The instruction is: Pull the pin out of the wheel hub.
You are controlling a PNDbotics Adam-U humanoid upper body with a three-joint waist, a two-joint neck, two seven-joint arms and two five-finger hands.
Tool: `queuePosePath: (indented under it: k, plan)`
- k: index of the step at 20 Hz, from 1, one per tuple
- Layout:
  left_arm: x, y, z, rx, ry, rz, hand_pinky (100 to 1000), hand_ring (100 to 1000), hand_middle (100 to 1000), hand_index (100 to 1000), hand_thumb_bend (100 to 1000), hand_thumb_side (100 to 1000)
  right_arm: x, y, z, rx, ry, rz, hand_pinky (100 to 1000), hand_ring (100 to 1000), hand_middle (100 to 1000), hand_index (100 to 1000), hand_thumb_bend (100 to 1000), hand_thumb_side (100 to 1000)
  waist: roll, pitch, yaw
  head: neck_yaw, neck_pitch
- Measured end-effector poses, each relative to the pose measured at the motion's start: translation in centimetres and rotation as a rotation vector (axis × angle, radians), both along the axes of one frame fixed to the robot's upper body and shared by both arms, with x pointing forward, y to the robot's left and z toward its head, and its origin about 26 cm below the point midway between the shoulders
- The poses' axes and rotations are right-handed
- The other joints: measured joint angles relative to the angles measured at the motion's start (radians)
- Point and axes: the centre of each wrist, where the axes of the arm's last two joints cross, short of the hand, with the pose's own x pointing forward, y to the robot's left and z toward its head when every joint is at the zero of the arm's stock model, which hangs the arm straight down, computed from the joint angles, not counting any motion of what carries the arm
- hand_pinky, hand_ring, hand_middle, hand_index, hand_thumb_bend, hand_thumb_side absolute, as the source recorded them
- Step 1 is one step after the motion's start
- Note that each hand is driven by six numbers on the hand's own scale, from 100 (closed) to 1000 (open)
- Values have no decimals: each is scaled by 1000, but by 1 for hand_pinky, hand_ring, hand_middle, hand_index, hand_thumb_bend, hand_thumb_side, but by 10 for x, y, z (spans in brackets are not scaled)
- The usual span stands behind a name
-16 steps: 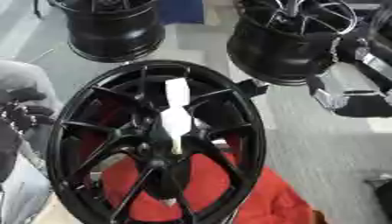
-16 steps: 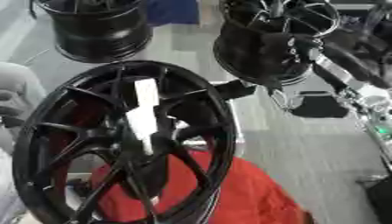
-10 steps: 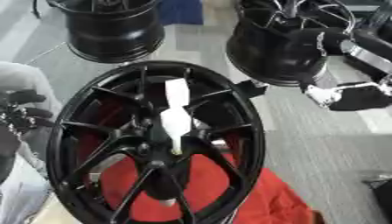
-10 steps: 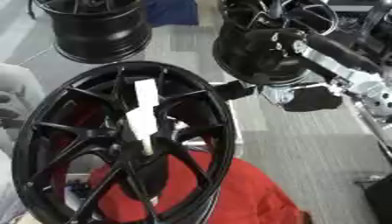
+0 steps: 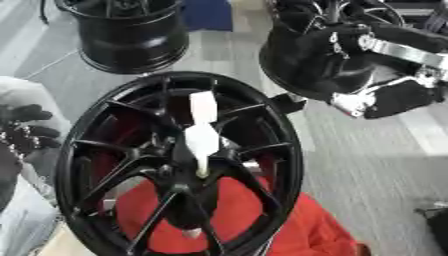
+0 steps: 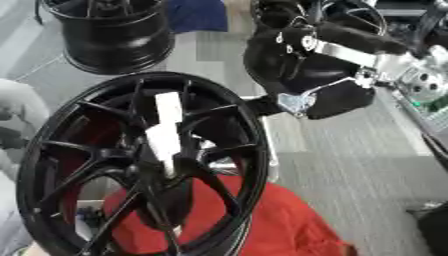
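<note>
— Grey floor [image 5: 385, 165] lies behind everything; what do we see through the left eye?

— We see the wheel hub [image 5: 179, 162] lying face up over a red cloth [image 5: 227, 215], two more black rims [image 5: 131, 30] beyond it. The white pin [image 5: 201, 132] sits in its centre, long axis running up toward the hub's far rim, so nothing is pulled yet. Our left hand [image 5: 26, 130] shows at the hub's left edge, fingers extended, holding nothing.

— And the right eye?

— Our right hand [image 6: 337, 97] hangs above-right of the hub, apart from the pin; we cannot tell its fingers. Reaching and pulling remain.
</note>
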Motion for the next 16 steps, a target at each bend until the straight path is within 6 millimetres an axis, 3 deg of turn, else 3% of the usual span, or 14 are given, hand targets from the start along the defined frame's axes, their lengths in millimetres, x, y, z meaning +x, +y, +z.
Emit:
queuePosePath:
  k: [7, 16]
  plan:
    - [1, -2, -1, 10, 4, -21, 576, 594, 671, 775, 100, 860, 8, 29, 14, -4, 32, -9, 555, 623, 817, 967, 100, 632, 8, 5, 18, -18, 0]
    - [2, -5, -1, 21, -1, -43, 575, 592, 667, 778, 100, 865, 42, 56, 6, -119, 45, -18, 478, 527, 828, 959, 100, 701, 9, 17, 38, -44, 0]
